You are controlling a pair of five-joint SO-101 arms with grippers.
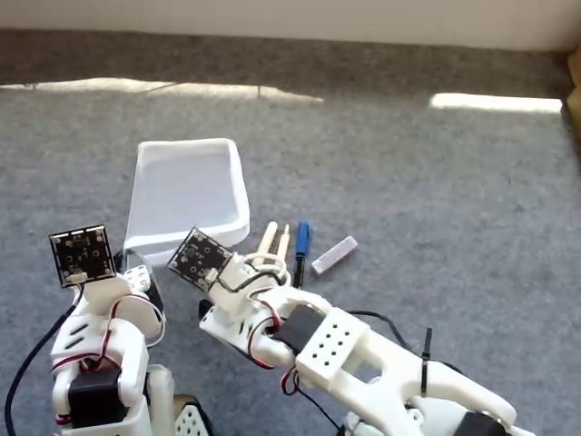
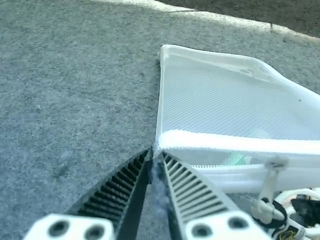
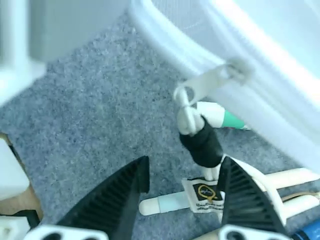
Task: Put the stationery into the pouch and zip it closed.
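1. Across the whole scene runs the grey, carpet-like counter (image 1: pixel 436 182), which carries everything else.
2. Two white arms sit at its near edge: the left arm (image 1: pixel 100 363) by the pouch's near left corner, the right arm (image 1: pixel 363 354) slanting in from the near right toward the pouch's near edge.
3. A white mesh pouch (image 1: pixel 186 191) lies flat, left of centre. Its slightly longer side runs away from the arms, and its zipped edge faces them.
4. The left tool (image 2: pixel 154 157) is pinched together on the corner of the pouch (image 2: pixel 225 105), right where the zip band ends.
5. The right tool (image 3: pixel 184 165) stands with its jaws apart, gripping nothing, just short of the pouch (image 3: pixel 260 30) and above the counter.
6. Two cream pens (image 1: pixel 275 242) lie side by side on the counter just right of the pouch. Their long axes run roughly away from the arms and their near ends sit under the right arm.
7. A blue pen (image 1: pixel 302 245) lies close beside them on the right, nearly parallel.
8. A pale lilac eraser (image 1: pixel 334 255) lies a little further right and is slanted across.
9. A green-and-white pen (image 3: pixel 220 117) lies at the pouch's zip edge; I cannot tell whether it is inside.
10. The metal zip pull (image 3: pixel 210 82) hangs off the zip band, and from it a cord with a black sleeve (image 3: pixel 202 145) trails down between the right tool's jaws.
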